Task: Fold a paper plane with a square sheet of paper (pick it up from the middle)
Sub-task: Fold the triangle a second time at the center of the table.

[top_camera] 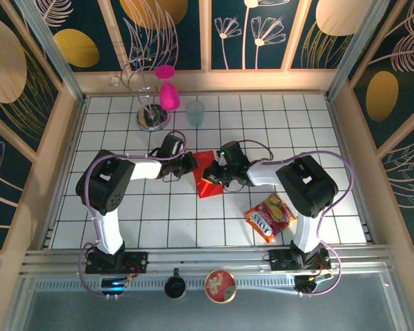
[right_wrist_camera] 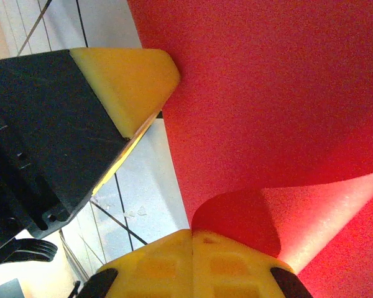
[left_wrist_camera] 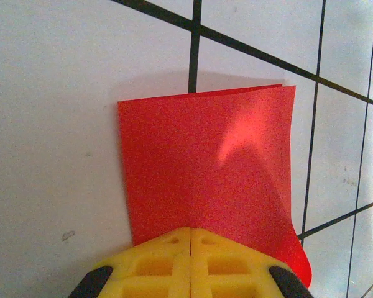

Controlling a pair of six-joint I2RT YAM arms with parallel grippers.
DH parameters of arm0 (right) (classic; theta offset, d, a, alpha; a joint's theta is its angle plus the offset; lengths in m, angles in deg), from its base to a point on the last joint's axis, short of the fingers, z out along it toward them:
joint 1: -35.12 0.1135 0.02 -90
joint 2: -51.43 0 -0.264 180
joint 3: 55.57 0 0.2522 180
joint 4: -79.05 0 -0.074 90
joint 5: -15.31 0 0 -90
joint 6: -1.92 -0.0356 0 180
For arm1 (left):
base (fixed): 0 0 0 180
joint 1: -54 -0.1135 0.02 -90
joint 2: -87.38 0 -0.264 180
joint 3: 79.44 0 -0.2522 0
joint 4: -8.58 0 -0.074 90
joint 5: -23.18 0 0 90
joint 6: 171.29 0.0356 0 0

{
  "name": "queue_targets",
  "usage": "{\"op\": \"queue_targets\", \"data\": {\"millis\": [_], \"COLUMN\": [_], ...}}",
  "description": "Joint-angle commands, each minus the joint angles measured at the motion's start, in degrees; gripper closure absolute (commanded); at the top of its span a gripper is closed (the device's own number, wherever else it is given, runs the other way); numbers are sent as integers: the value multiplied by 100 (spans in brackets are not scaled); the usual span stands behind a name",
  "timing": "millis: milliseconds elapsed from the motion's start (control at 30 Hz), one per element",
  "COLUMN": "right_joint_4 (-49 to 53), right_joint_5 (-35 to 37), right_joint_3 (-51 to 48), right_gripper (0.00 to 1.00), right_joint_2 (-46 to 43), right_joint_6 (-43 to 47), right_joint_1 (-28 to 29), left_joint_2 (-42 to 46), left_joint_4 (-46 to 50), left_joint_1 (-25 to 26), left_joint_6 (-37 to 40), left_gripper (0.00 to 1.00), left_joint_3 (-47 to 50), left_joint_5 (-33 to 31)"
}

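the folded red paper (top_camera: 208, 176) sat mid-table (top_camera: 297, 124) on the white tiles, between the two arms. the left gripper (top_camera: 191, 164) was clenched on one edge, and the right gripper (top_camera: 219, 174) was clenched on the opposite, curled edge.

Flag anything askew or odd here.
The red paper, pinched by the left gripper and right gripper, bows up instead of lying flat, one edge curling over. The snack packet lies skewed to the grid lines.
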Motion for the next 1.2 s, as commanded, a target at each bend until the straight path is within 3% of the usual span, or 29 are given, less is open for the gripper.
{"op": "queue_targets", "data": {"millis": [0, 1167], "right_joint_4": [-177, -398], "right_joint_5": [5, 38], "right_joint_3": [30, 126], "right_gripper": [98, 98], "right_joint_2": [132, 342], "right_joint_6": [-59, -78], "right_joint_1": [-25, 45], "left_joint_2": [-46, 3], "left_joint_4": [202, 116], "left_joint_1": [5, 7], "left_joint_6": [81, 39], "left_gripper": [94, 94], "left_joint_3": [-16, 97], "left_joint_5": [-70, -7]}}
